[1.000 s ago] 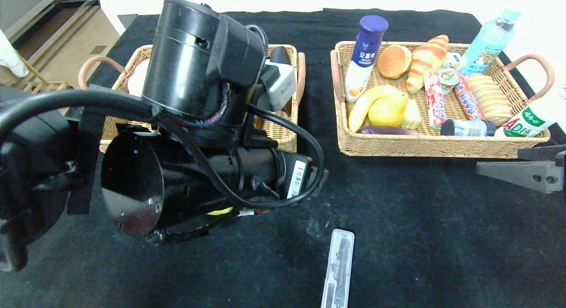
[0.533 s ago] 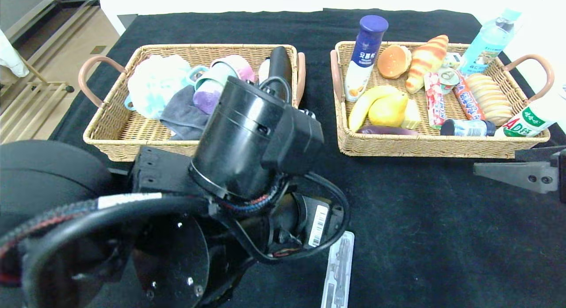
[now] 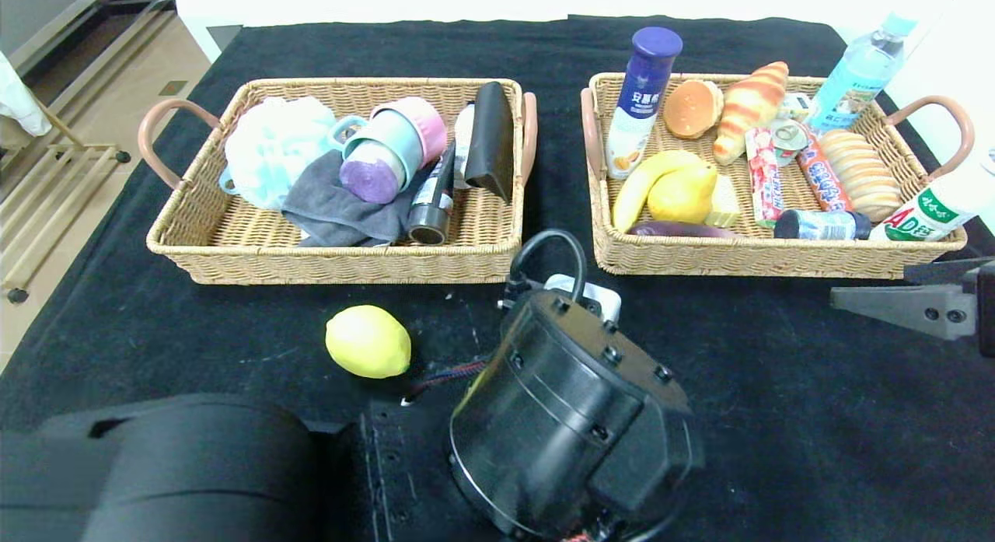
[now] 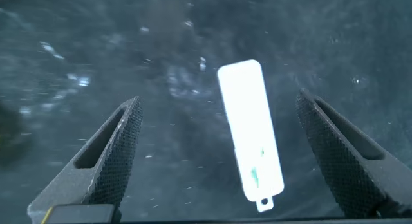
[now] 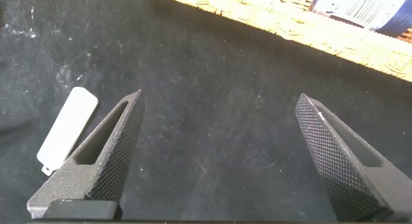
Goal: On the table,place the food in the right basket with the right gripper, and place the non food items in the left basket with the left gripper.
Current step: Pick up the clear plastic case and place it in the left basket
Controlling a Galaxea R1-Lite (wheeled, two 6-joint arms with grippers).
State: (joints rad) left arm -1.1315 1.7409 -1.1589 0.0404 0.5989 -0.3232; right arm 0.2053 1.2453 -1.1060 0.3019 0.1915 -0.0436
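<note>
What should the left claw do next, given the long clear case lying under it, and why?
Probably lower straight down and close on the clear plastic case. The left claw is open above the black table, its fingers on either side of the case, neither touching it. The case is a non-food item bound for the left basket. The right claw waits open at the table's right.

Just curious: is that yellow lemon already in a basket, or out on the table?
Out: the yellow lemon lies on the black tablecloth, before the left wicker basket.

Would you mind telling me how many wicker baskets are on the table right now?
2: the left basket with non-food items, the right basket with food, side by side on the table.
</note>
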